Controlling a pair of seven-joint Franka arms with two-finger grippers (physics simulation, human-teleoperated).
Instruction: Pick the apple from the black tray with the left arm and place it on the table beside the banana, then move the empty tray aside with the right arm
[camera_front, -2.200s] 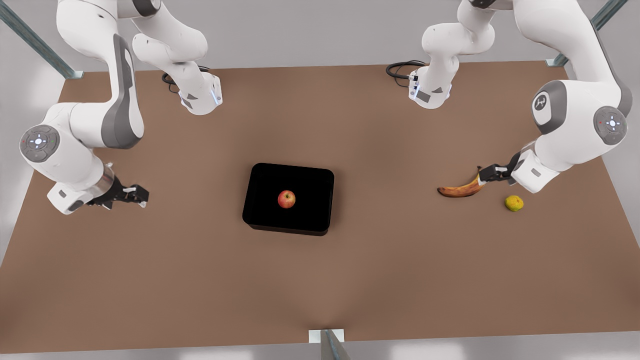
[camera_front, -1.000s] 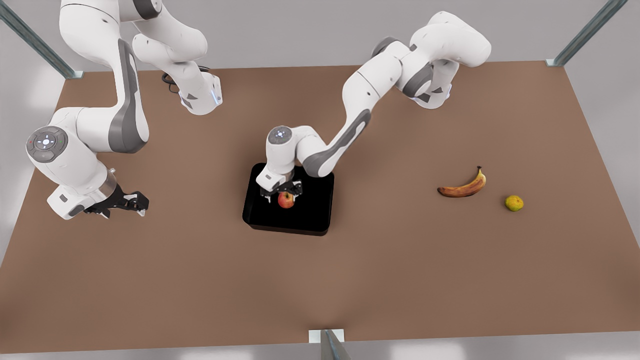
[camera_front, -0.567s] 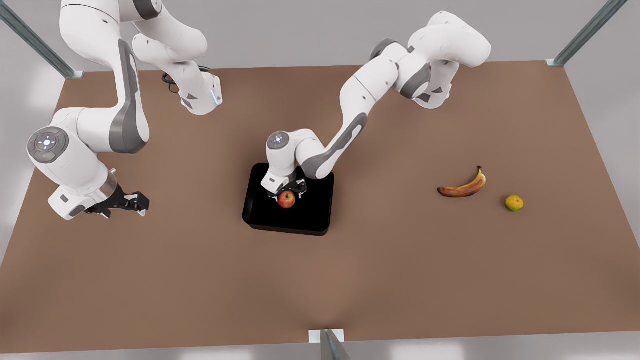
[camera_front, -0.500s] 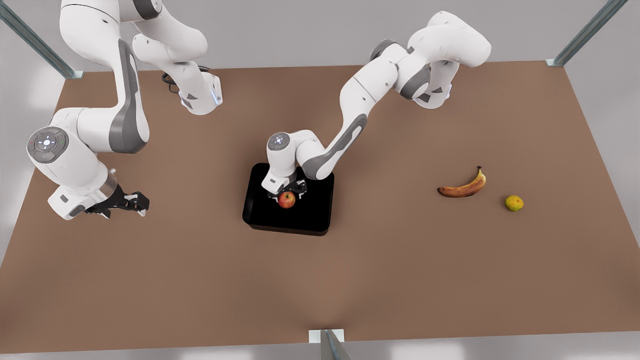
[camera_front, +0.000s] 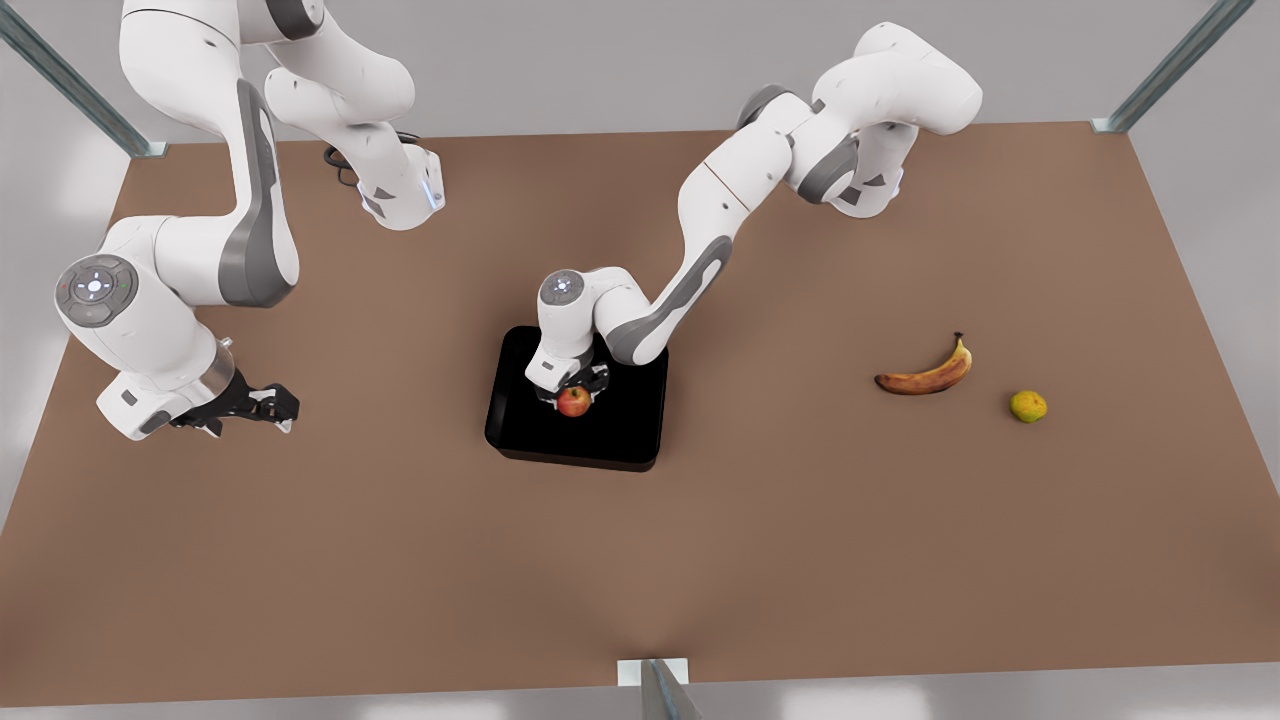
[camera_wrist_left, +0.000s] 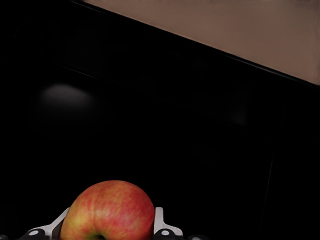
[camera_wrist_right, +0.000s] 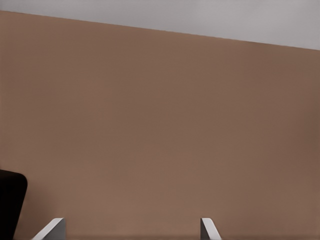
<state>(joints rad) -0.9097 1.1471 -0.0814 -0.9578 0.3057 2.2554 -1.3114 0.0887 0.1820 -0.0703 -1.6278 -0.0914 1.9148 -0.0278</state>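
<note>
Right gripper (camera_front: 282, 405) — black two-finger unit on the white jointed arm at the front view's left; hung low over bare table, well apart from the tray, waiting. Fingers (camera_wrist_right: 54, 229) stood wide apart in the right wrist view, nothing between them, a corner of the tray at the frame's edge.

Large flat matte brown tabletop (camera_front: 400, 560) — grey metal posts at the corners.

Glossy black rectangular tray with rounded corners and low walls (camera_front: 625, 425) — lay near the table's middle.

Small round red apple with a yellowish patch (camera_front: 573, 402) — sat inside the tray, near its centre, on the tray floor.

Left gripper (camera_front: 574, 384) — black two-finger unit on the second white arm, which reached in from the front view's right; stood over the tray, directly at the apple. In the left wrist view the apple (camera_wrist_left: 111, 212) sat between the two fingers (camera_wrist_left: 163, 226), one on each flank and closed against it.

Curved overripe banana, yellow with heavy brown blotches (camera_front: 928, 373) — lay on the table, well apart from the tray toward the front view's right.

Small yellow-green round fruit (camera_front: 1028, 406) — lay near the banana, further right.
</note>
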